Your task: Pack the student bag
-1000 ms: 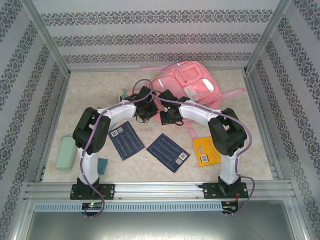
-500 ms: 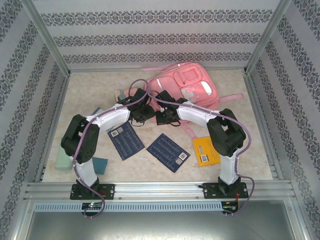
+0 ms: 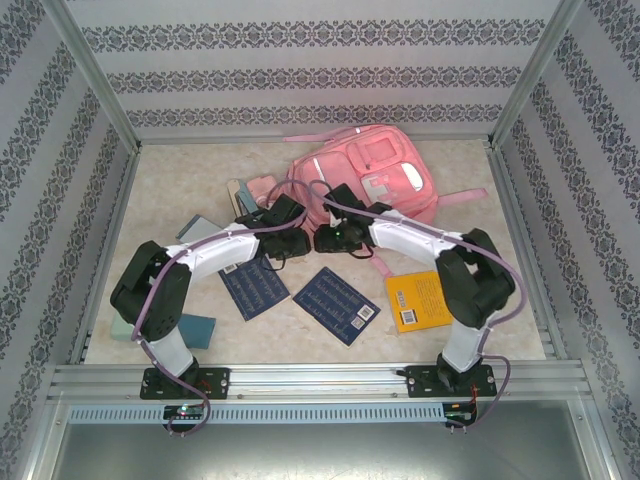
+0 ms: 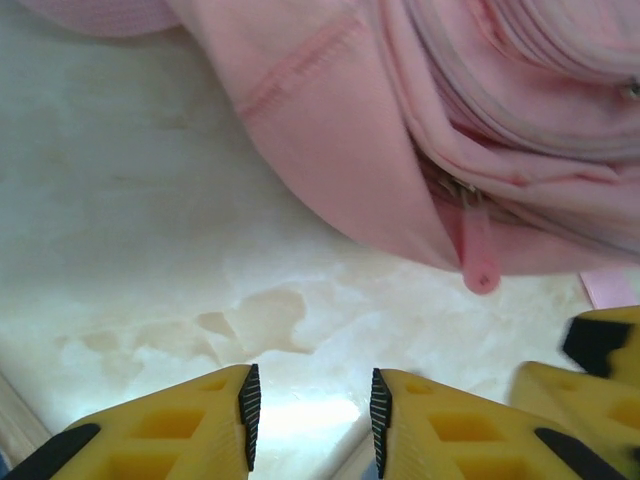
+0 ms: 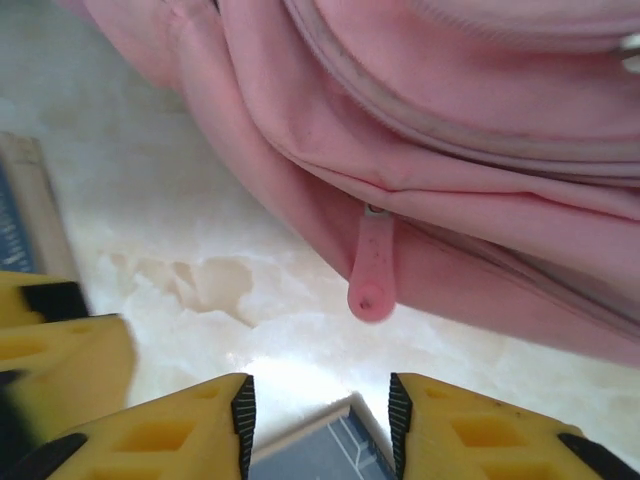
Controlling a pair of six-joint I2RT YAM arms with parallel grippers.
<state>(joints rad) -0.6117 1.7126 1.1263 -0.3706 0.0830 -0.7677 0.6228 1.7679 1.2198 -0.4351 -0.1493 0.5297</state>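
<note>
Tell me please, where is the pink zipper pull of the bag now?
In the right wrist view, the zipper pull sits at the bag's near edge, just ahead of the open right gripper.

**Top view.** The left arm (image 3: 215,245) covers the upper edge of the dark blue book (image 3: 255,288) and part of the green case (image 3: 120,330) at lower left. The right arm (image 3: 420,236) overlaps the upper right corner of the orange book (image 3: 415,302). Both wrists mask the lower left edge of the student bag (image 3: 375,175).

**Left wrist view.** The bottom edge crops the left tool (image 4: 310,400). The bag runs past the top and right edges. The other tool is blurred and cropped at lower right.

**Right wrist view.** The bottom edge crops the right tool (image 5: 318,405). The blue-covered item (image 5: 320,452) at bottom centre is mostly hidden and cannot be identified.
</note>
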